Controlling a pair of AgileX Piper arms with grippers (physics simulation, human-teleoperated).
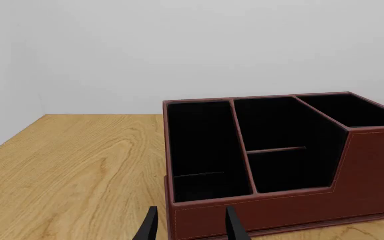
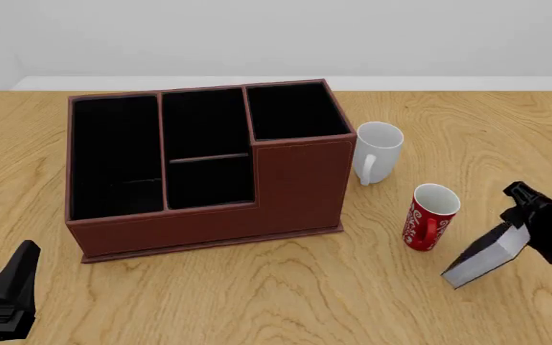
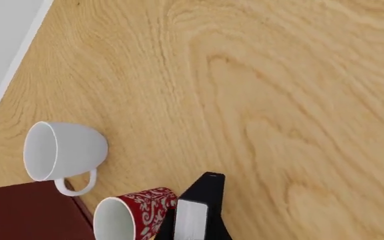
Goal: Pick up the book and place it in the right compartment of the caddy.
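Right gripper (image 2: 517, 228): jaws clamped on the thin black hardcover book with white page edges (image 2: 485, 256), which hangs tilted above the light wooden table (image 2: 286, 287).
Left gripper (image 1: 190, 229): jaws apart, holding nothing, facing the front wall of the reddish-brown leather-look rectangular caddy (image 2: 295, 187).
Book position: just right of the red patterned mug (image 2: 430, 217), well apart from the caddy.
White mug (image 2: 376, 152): beside the caddy's right wall.
Caddy compartments: black inside.
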